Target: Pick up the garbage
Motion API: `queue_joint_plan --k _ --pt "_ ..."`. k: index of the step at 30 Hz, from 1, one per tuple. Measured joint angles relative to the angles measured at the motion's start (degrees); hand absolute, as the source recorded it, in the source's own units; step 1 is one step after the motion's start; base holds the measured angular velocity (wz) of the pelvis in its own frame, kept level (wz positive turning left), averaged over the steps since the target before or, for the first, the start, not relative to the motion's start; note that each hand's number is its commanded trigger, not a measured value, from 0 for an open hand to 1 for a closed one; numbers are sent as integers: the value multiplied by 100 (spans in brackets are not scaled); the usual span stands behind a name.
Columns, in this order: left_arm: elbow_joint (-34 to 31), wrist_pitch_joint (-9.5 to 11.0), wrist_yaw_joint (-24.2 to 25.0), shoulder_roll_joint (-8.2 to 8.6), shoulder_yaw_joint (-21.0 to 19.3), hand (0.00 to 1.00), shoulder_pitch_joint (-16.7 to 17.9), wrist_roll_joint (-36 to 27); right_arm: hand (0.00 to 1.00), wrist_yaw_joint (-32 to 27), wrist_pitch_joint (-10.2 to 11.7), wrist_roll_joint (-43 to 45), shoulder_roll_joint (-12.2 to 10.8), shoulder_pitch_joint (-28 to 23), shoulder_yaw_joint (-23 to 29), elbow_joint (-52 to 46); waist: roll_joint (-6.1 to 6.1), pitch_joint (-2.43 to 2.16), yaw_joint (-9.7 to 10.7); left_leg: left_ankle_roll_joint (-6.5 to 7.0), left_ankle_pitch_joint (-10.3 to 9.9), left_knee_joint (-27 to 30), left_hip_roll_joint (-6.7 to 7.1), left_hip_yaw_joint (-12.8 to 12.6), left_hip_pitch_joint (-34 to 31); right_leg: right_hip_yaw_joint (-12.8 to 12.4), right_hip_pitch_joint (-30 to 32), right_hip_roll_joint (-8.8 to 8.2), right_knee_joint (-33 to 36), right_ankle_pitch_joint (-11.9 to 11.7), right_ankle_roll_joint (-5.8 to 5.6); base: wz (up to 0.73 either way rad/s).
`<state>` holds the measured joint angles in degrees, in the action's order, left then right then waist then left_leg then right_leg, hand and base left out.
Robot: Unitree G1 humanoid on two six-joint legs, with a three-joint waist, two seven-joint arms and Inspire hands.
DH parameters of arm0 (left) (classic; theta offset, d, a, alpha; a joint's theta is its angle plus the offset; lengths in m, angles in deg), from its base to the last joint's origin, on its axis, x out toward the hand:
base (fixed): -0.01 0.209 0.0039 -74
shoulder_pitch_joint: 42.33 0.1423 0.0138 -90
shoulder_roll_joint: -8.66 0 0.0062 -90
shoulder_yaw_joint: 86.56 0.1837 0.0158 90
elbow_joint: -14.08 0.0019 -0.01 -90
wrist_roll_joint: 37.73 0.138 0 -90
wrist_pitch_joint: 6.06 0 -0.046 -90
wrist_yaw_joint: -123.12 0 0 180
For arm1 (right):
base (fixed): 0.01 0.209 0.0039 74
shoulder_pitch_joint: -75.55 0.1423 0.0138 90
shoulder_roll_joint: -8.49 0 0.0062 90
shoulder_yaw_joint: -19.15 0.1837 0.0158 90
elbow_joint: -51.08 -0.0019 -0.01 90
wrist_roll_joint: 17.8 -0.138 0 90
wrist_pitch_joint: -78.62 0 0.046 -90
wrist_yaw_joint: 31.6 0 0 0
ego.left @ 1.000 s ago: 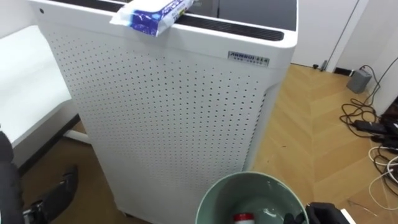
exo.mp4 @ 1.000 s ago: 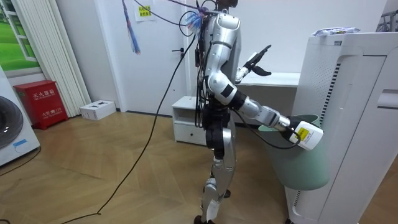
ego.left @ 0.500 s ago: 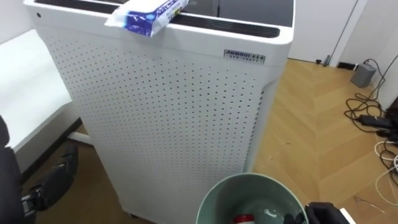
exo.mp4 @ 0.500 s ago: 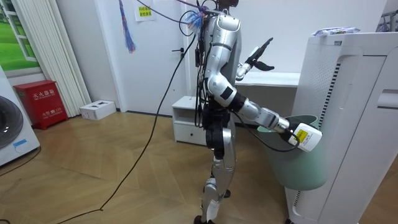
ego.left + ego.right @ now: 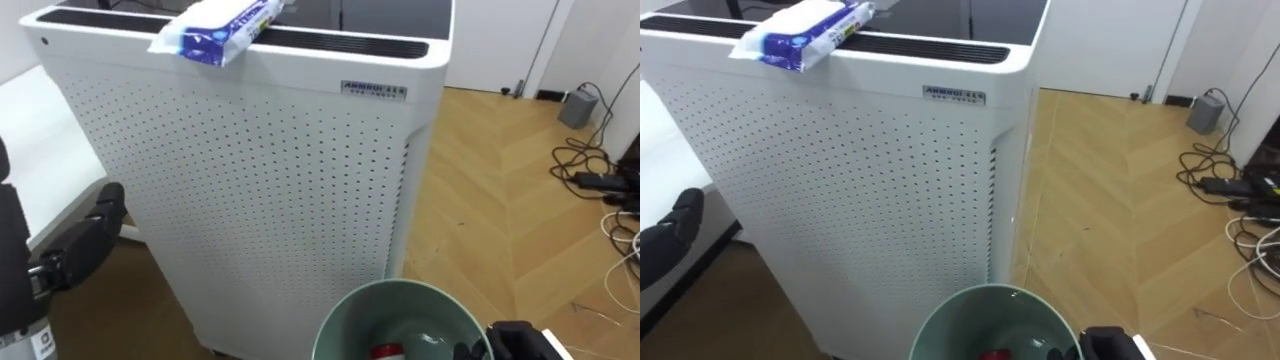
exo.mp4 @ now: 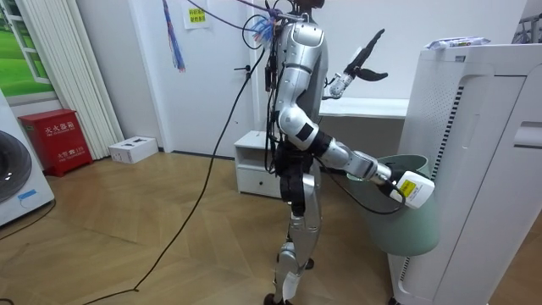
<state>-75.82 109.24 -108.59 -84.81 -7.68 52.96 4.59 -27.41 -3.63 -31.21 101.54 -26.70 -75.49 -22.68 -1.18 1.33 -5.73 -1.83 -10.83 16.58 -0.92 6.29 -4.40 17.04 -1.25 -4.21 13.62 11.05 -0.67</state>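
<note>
Holding fingers (image 5: pixel 104 208) of left hand (image 5: pixel 62 260) loose and empty, raised beside white appliance (image 5: pixel 250 180); pinching rim of green bin (image 5: pixel 350 305) with right hand (image 5: pixel 512 338). Eyeing blue-and-white packet (image 5: pixel 215 24) overhanging appliance's top edge: risking knocking it off the far side on a clumsy reach, or tilting bin meanwhile.

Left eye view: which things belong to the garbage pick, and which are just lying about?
Job: blue-and-white packet atop the white appliance; green bin, held by the right hand; left hand, open.
Lying about: floor cables; grey box by the wall.
</note>
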Motion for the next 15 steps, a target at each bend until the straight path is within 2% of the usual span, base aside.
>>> queue_joint_plan --k 5,10,15 --pt "43 -4 2 0 8 0 1 -2 100 162 0 0 20 1 -1 0 -2 0 100 35 22 -7 48 -18 28 -2 -12 -56 38 17 -29 0" --pt "55 -38 6 -3 9 0 0 5 100 231 0 0 22 1 -14 0 18 4 94 54 24 -33 82 -50 71 -139 -4 -78 91 39 -64 -1" --pt "55 -43 22 -23 13 0 -35 22 100 239 0 0 45 1 -43 0 22 4 111 60 28 -34 84 -59 75 -151 3 -79 95 39 -65 0"
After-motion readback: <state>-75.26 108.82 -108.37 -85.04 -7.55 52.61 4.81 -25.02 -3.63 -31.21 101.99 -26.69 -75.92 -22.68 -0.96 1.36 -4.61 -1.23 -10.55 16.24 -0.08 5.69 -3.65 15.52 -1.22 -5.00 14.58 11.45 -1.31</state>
